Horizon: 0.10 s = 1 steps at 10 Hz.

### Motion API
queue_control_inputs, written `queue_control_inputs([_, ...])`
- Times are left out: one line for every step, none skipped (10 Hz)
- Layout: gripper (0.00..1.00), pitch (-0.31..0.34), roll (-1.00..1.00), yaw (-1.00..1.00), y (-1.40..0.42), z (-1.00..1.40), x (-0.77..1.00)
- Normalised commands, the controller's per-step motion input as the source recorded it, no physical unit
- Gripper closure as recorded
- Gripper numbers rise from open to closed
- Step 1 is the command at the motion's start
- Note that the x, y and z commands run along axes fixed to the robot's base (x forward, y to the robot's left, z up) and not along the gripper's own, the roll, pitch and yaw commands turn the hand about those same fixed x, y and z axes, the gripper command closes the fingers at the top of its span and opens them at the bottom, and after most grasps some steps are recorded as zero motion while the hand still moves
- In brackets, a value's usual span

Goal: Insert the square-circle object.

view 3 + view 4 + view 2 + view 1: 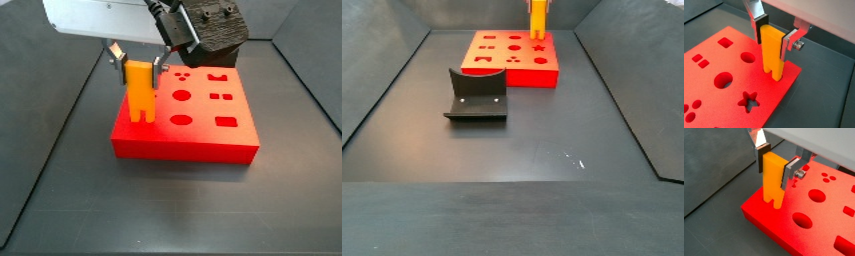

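The gripper (pixel 775 168) is shut on the square-circle object (pixel 771 178), an orange-yellow bar held upright with its two prongs pointing down. It shows the same way in the other wrist view, gripper (pixel 774 40) and bar (pixel 772 52). The silver fingers (pixel 764 22) clamp the bar's upper part. The prong tips are over a corner of the red block (pixel 821 230), at or just above its top; I cannot tell if they touch. In both side views the bar (pixel 138 92) (pixel 539 18) stands over the block's (pixel 187 143) edge.
The red block's top has several shaped holes: round ones (pixel 723 79), a star (pixel 748 100), squares (pixel 725 42). The dark fixture (pixel 476 97) stands on the grey floor apart from the block (pixel 492 66). Sloping grey walls (pixel 389 80) enclose the floor.
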Motion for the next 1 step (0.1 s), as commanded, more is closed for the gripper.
queue_control_inputs([1.0, 0.0, 0.0, 0.0, 0.0, 0.0, 0.0])
